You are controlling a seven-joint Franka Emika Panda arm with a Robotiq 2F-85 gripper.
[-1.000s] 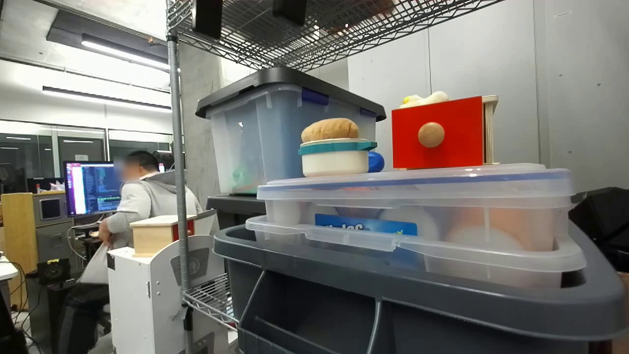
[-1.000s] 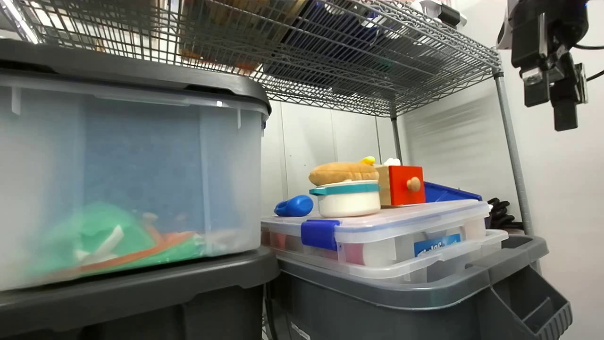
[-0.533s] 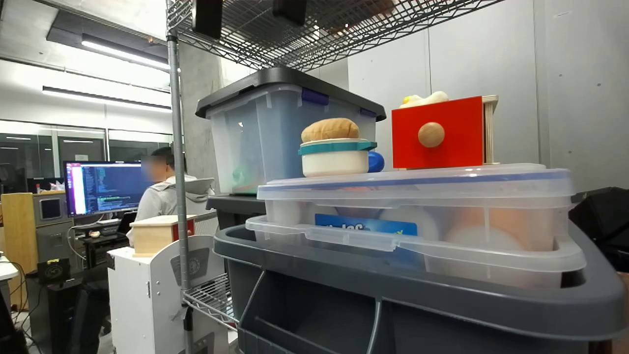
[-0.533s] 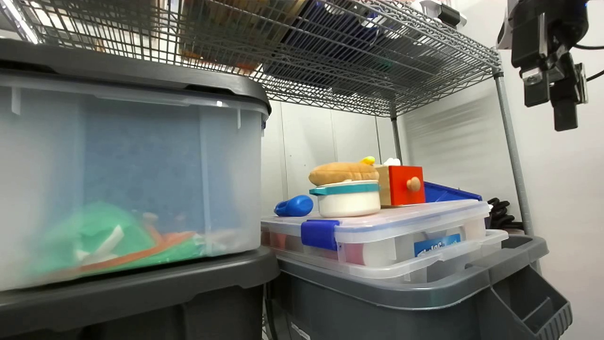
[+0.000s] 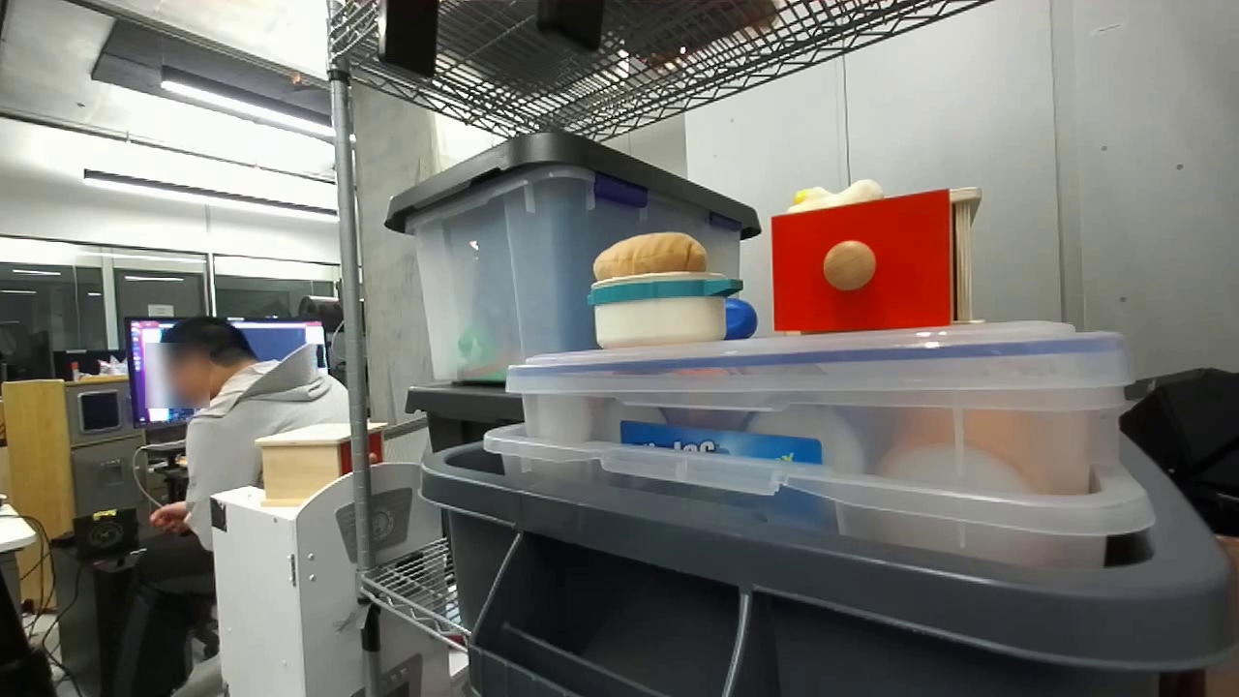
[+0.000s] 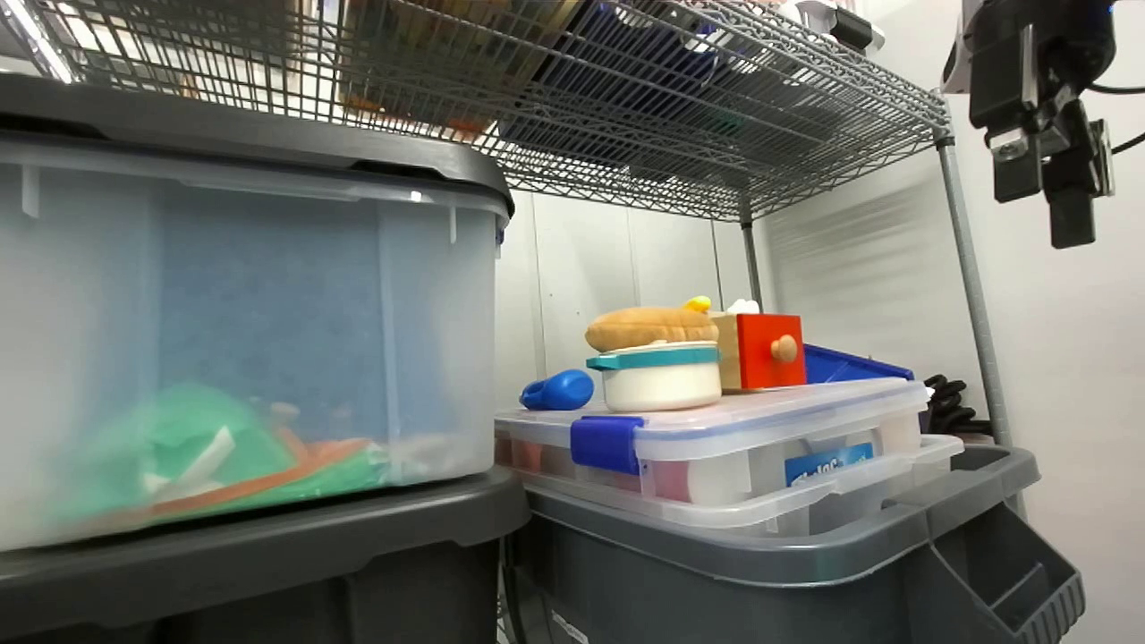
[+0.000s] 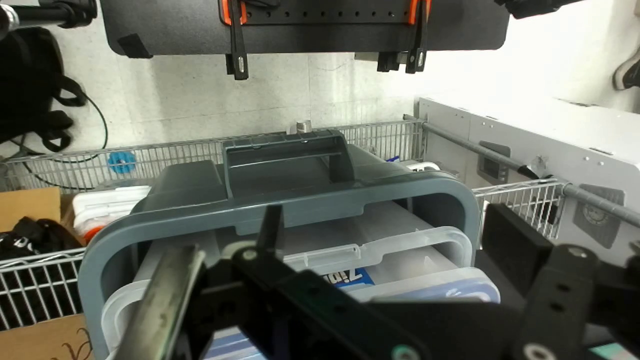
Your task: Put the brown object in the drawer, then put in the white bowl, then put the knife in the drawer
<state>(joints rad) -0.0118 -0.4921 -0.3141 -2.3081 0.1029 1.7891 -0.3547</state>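
Observation:
The brown object [image 5: 650, 256], a tan bread-like lump, lies on the lid of the white bowl [image 5: 658, 322], which has a teal band at its rim. They also show in an exterior view as brown object [image 6: 651, 329] and white bowl [image 6: 662, 385]. The drawer [image 5: 905, 261] has a red front and round wooden knob [image 5: 850, 265]; it looks shut. It also shows in an exterior view [image 6: 756, 353]. No knife can be made out. My gripper [image 6: 1045, 197] is open and empty, high above and apart from these things. Its fingers stand wide apart in the wrist view [image 7: 392, 235].
A clear lidded tub [image 5: 823, 375] bears these things, on a grey bin [image 5: 823, 581]. A white-and-yellow toy [image 5: 840, 196] lies on the drawer box. A blue thing [image 6: 559, 391] lies beside the bowl. A tall tub [image 6: 268, 259], wire shelf [image 6: 581, 116] and post [image 5: 350, 290] stand around.
My gripper and the objects have not visibly moved. Only the seated person in the background has shifted, leaning forward.

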